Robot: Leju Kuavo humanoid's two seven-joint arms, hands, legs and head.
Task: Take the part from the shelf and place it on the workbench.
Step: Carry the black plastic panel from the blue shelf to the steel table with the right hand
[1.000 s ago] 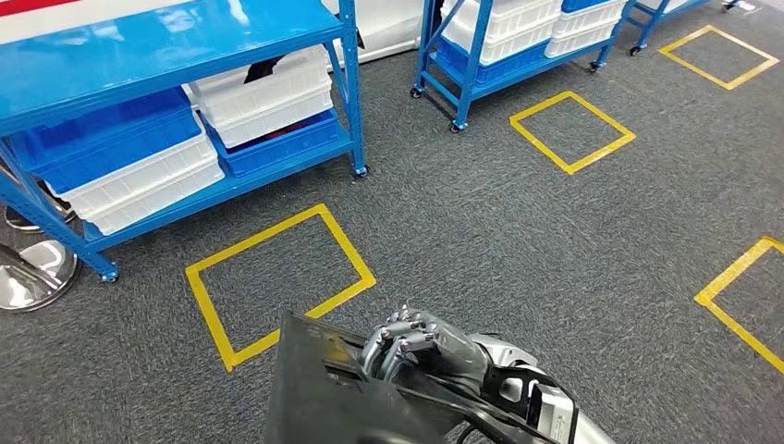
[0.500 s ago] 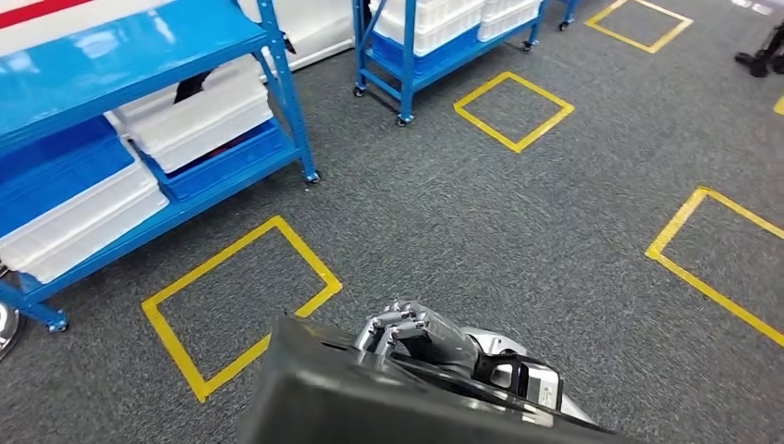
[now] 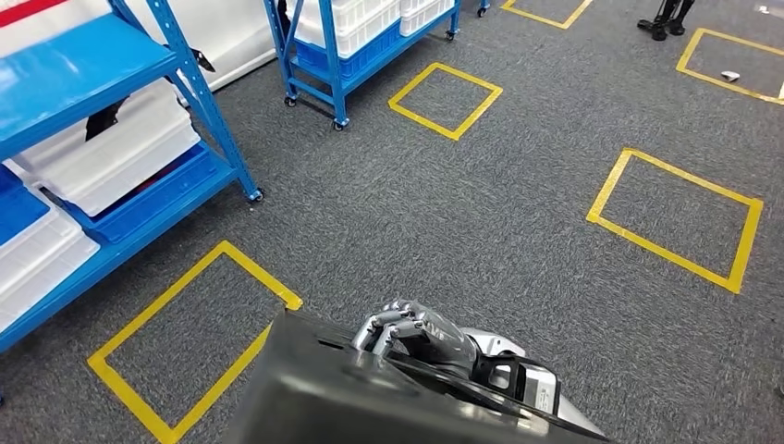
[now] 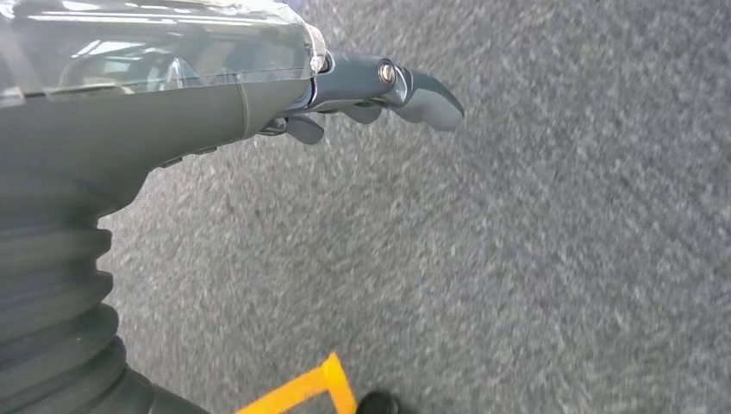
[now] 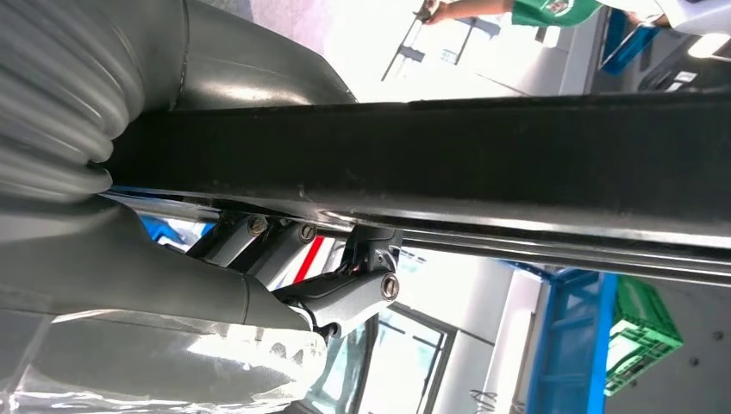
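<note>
The part (image 3: 314, 398) is a dark, flat metal piece with a raised rim, low in the head view and tilted. My right hand (image 3: 411, 335) grips its far edge, fingers curled over the rim. In the right wrist view the part (image 5: 517, 164) runs across as a black bar, with my right hand (image 5: 345, 293) hooked under it. My left hand (image 4: 345, 86) hangs over the grey carpet, fingers loosely out, holding nothing.
A blue shelf (image 3: 83, 65) with white bins (image 3: 111, 153) and blue bins stands at the left. A wheeled blue rack (image 3: 319, 69) is further back. Yellow taped squares (image 3: 679, 217) mark the carpet. A person's arm (image 5: 465, 9) and a green crate (image 5: 646, 336) appear in the right wrist view.
The camera has turned: shelves and yellow squares have slid left across the picture. My right hand keeps the same hold on the part.
</note>
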